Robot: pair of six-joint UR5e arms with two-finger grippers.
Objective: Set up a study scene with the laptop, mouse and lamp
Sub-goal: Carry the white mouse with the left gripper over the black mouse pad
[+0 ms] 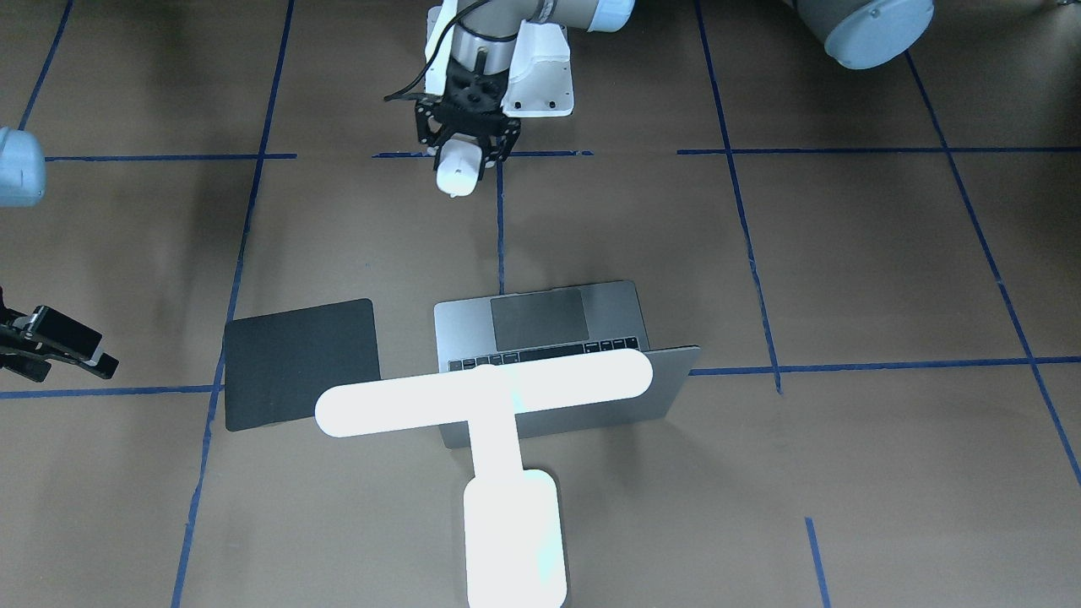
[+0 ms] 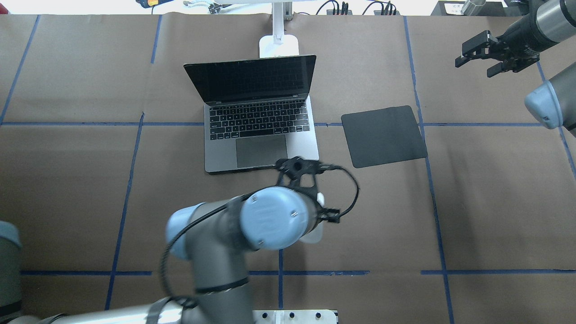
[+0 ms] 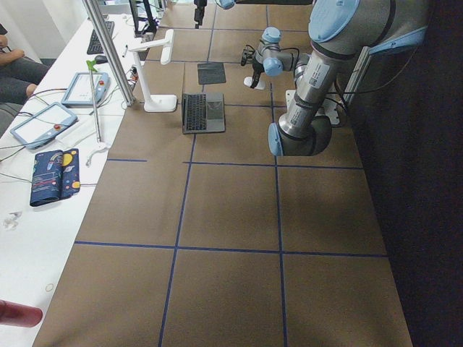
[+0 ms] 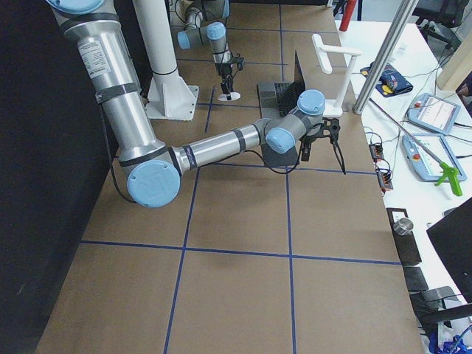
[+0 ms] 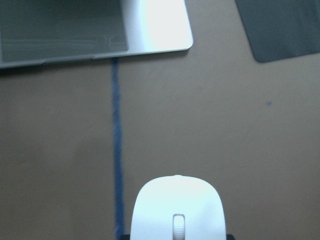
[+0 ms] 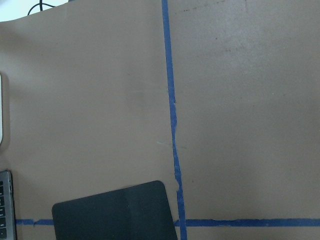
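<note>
Mouse in left pincer, near laptop front edge

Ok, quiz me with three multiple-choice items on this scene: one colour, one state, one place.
1. Colour of the mat? A black, B white, C blue.
2. The lid of the laptop is: A shut, B open, C detached.
3. Where is the mouse? A on the mat, B in the left tool, C on the laptop.
Key: A, it is plainly black in the overhead view; B, the screen stands up and the keyboard is bare; B, the tool's fingers flank it.
</note>
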